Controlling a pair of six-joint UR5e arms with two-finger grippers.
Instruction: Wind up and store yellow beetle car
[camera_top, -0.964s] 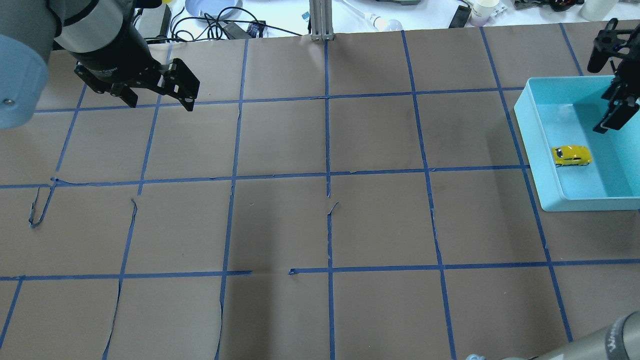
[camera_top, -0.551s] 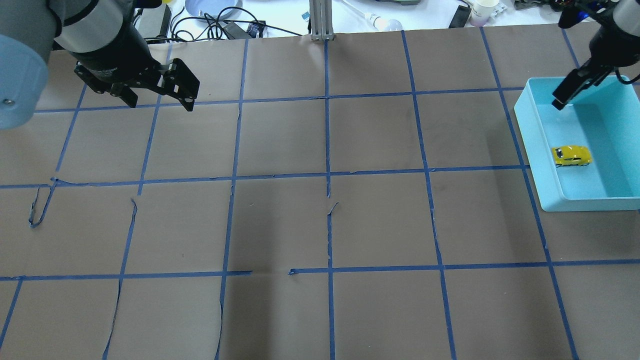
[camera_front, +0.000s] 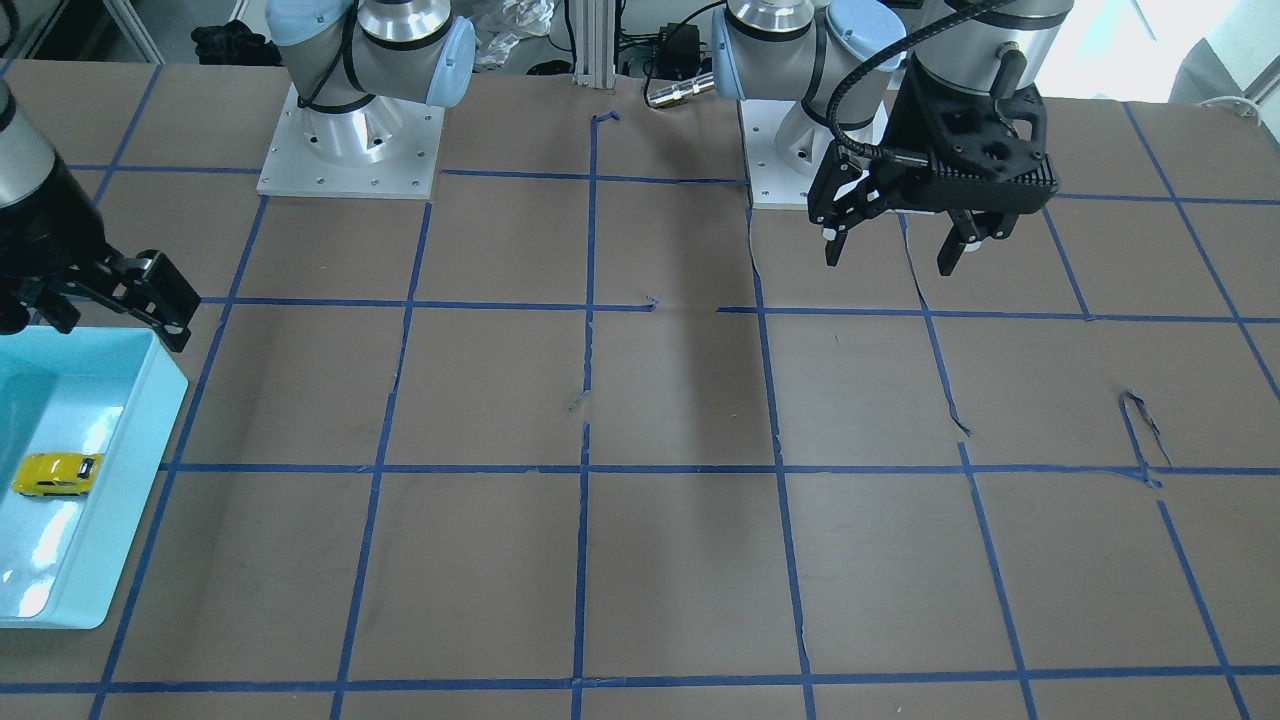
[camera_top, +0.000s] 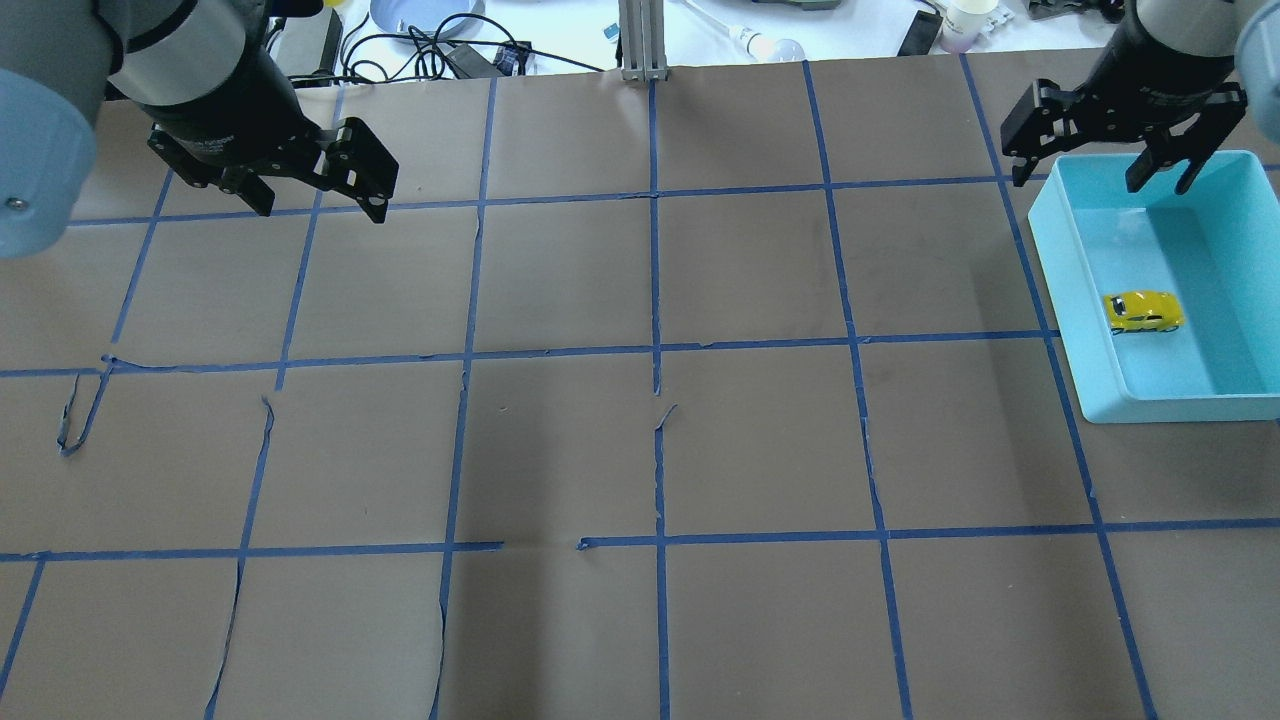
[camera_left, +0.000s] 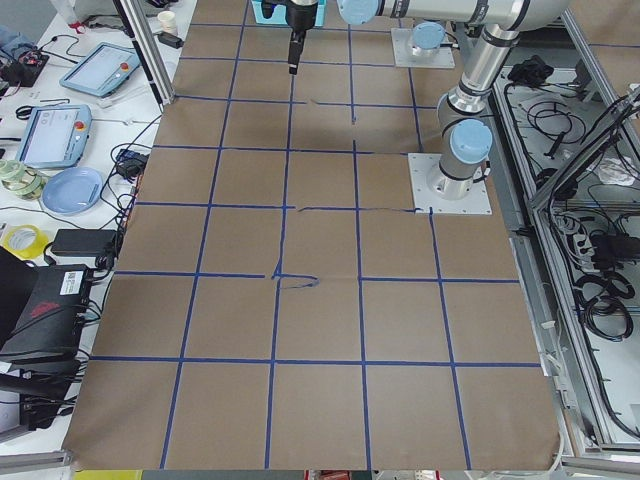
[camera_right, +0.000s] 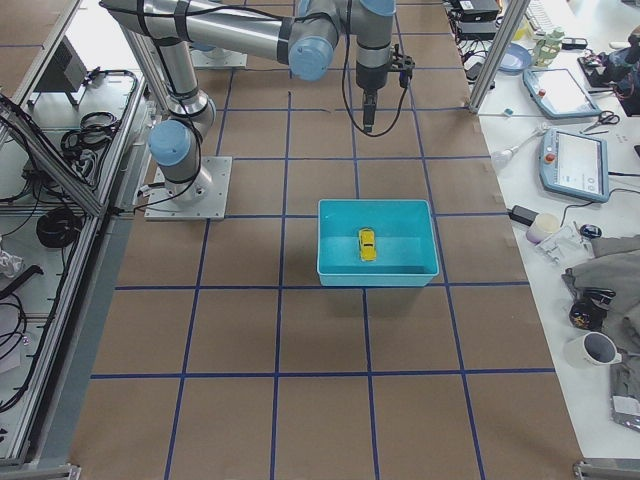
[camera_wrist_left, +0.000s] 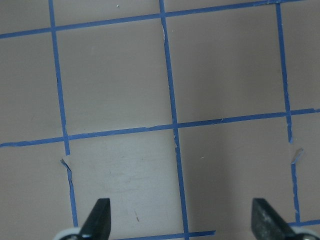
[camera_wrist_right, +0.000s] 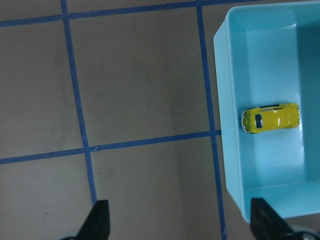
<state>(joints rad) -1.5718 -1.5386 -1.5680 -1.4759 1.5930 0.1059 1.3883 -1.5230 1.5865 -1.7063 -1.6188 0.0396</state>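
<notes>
1. The yellow beetle car (camera_top: 1143, 312) stands on its wheels on the floor of a teal bin (camera_top: 1190, 408). It is close to the bin wall that faces the middle of the counter, and nothing touches it. The bin sits at the counter's right edge, nearer the far edge than the robot's own. Since the car is inside with walls all round, it cannot roll off, so I judge the storing step done.
2. The right gripper (camera_top: 1090, 180) hangs released and empty, its fingers spread wide. It is high up by the bin's inward side, well apart from the car. That height and offset suit an arm with nothing left to carry.
3. The left gripper (camera_top: 320, 208) is also released and holds nothing. It is parked over bare paper toward the counter's left side, which keeps it out of the other arm's way.
4. Count: one car, one bin, two arms and two claws. A grid of blue tape lines covers the brown paper.
</notes>
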